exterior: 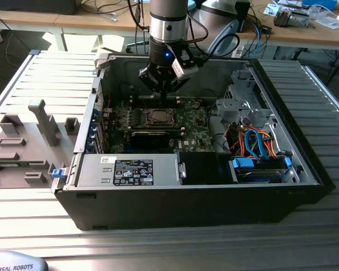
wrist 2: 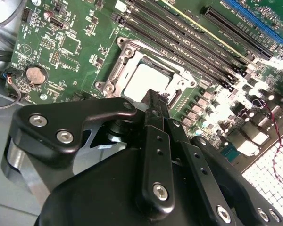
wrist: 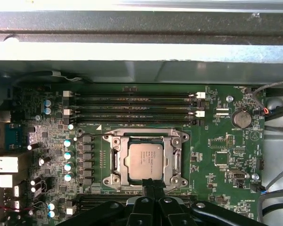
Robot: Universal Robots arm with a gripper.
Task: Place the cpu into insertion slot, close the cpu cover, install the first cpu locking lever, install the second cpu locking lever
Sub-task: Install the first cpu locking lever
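The cpu (wrist: 145, 160) (wrist 2: 145, 81), a flat silver-grey square, lies in the insertion slot (exterior: 157, 117) on the green motherboard. The cpu cover (wrist: 116, 157) (wrist 2: 114, 74), a silver frame with a square opening, lies flat around the chip. My gripper (wrist: 150, 184) (wrist 2: 155, 100) (exterior: 163, 95) is shut with nothing between its fingers. Its black fingertips hover at one edge of the socket, just over the cover's rim. Whether they touch the cover I cannot tell. The locking levers are too thin to make out clearly.
The board sits inside an open black computer case (exterior: 305, 169) with tall walls. Memory slots (wrist: 132, 106) and a coin battery (wrist: 240, 118) flank the socket. A black card (exterior: 152, 135), a power supply (exterior: 130, 169) and cabled drive bays (exterior: 254, 144) stand nearby.
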